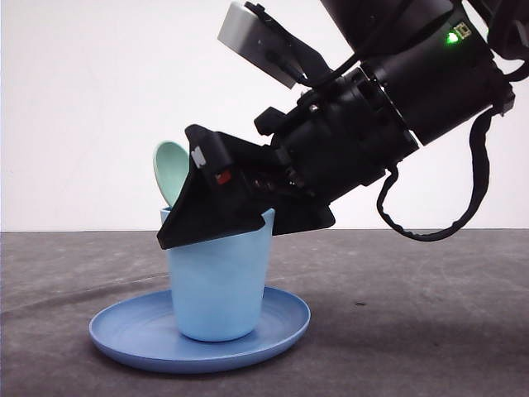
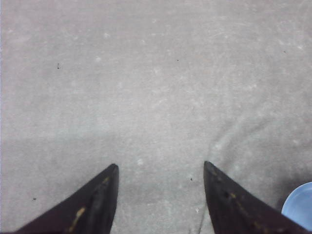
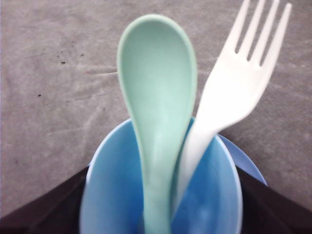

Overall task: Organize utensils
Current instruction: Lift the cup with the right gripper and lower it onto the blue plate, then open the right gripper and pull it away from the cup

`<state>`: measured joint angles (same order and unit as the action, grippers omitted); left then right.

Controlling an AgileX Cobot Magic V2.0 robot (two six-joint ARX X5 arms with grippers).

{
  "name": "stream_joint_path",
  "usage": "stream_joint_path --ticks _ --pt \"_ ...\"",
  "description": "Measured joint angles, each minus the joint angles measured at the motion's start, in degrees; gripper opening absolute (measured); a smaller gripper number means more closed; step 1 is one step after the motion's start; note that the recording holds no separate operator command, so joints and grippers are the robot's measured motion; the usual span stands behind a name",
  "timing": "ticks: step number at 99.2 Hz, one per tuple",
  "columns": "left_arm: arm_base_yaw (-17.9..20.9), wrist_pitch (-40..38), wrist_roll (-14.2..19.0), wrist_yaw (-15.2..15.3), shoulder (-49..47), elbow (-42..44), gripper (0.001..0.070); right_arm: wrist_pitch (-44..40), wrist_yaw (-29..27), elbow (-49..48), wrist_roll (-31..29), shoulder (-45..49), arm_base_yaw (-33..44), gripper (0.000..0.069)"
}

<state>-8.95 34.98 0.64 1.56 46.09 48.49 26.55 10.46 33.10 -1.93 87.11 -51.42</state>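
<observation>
A mint-green spoon point(image 3: 158, 83) and a white fork point(image 3: 234, 92) stand side by side in the light blue cup point(image 3: 112, 185), handles down, bowl and tines up. From the front, the spoon point(image 1: 169, 169) rises out of the cup point(image 1: 219, 285), above its left rim. My right gripper point(image 1: 178, 236) hangs at the cup's rim, tilted down and to the left. In its wrist view the right gripper point(image 3: 163, 170) is open, with one black finger on each side of the cup and outside its wall. My left gripper point(image 2: 161, 165) is open over bare grey table.
The cup stands on a round blue plate point(image 1: 132, 331) on the dark grey table. The plate's edge point(image 2: 300, 204) shows in a corner of the left wrist view. A black cable point(image 1: 475, 190) loops under the right arm.
</observation>
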Motion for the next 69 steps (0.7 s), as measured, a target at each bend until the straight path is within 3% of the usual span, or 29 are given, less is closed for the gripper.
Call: stream_joint_path --ticks 24,44,69 --pt "0.0 0.0 0.0 0.0 0.0 0.0 0.0331 0.04 0.0 -0.02 0.0 0.04 0.0 0.0475" --pt "0.0 0.0 -0.02 0.0 0.0 0.0 0.0331 -0.96 0.02 0.0 0.0 0.04 0.0 0.0623" --pt "0.0 0.0 0.0 0.0 0.0 0.0 0.0331 -15.82 0.09 0.0 -1.03 -5.31 0.76 0.0658"
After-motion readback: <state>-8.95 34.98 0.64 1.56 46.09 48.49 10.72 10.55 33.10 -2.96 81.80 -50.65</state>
